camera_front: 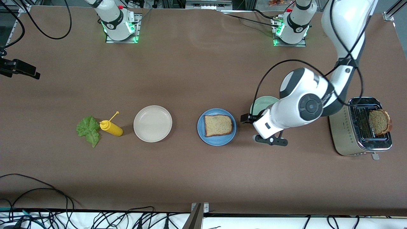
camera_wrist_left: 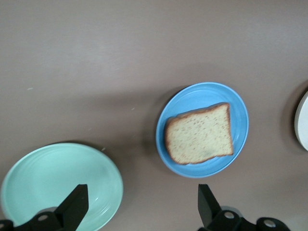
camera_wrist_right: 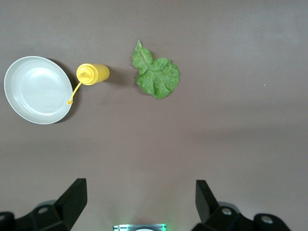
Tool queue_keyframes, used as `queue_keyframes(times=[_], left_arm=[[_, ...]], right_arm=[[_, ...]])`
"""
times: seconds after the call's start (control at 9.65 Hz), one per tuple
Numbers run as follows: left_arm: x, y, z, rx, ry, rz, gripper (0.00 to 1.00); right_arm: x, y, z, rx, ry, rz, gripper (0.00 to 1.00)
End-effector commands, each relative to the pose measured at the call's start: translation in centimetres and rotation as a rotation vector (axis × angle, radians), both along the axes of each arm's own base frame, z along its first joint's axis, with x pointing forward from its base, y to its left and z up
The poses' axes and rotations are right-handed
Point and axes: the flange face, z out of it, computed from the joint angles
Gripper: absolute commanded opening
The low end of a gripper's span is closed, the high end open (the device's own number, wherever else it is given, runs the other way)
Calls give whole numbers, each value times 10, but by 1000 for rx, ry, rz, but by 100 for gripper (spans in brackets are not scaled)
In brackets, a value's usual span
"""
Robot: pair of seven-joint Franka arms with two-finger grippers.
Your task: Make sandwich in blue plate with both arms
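Observation:
The blue plate [camera_front: 216, 138] [camera_wrist_left: 202, 96] lies mid-table with one slice of brown bread [camera_front: 218, 125] [camera_wrist_left: 199, 139] flat on it. A second slice [camera_front: 380, 121] stands in the toaster at the left arm's end. The green lettuce leaf [camera_front: 88, 129] [camera_wrist_right: 156, 76] lies on the table at the right arm's end. My left gripper [camera_front: 249, 119] [camera_wrist_left: 142, 188] hangs open and empty over the gap between the blue plate and the pale green plate. My right gripper [camera_wrist_right: 139, 185] is open and empty, high over the table near its own base; the front view shows that arm's base and the gripper's fingers.
A pale green plate [camera_front: 261, 102] [camera_wrist_left: 43, 178] sits partly under the left arm. The beige plate [camera_front: 152, 123] [camera_wrist_right: 36, 89] and a yellow squeeze bottle [camera_front: 111, 128] [camera_wrist_right: 94, 73] lie between the lettuce and the blue plate. The steel toaster [camera_front: 345, 133] stands at the table's edge.

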Motion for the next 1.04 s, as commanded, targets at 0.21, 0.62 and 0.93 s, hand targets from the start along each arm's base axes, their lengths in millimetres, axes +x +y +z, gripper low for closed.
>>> queue_keyframes(times=[0.21, 0.62, 0.93], left_arm=[[-22, 64, 87, 135, -16, 41, 100], [-44, 99, 136, 186, -47, 79, 100], [-51, 136, 159, 204, -53, 26, 100]], right_arm=[[1, -4, -2, 36, 14, 164, 100], [31, -10, -48, 33, 14, 219, 100], [57, -15, -94, 24, 25, 212, 100]])
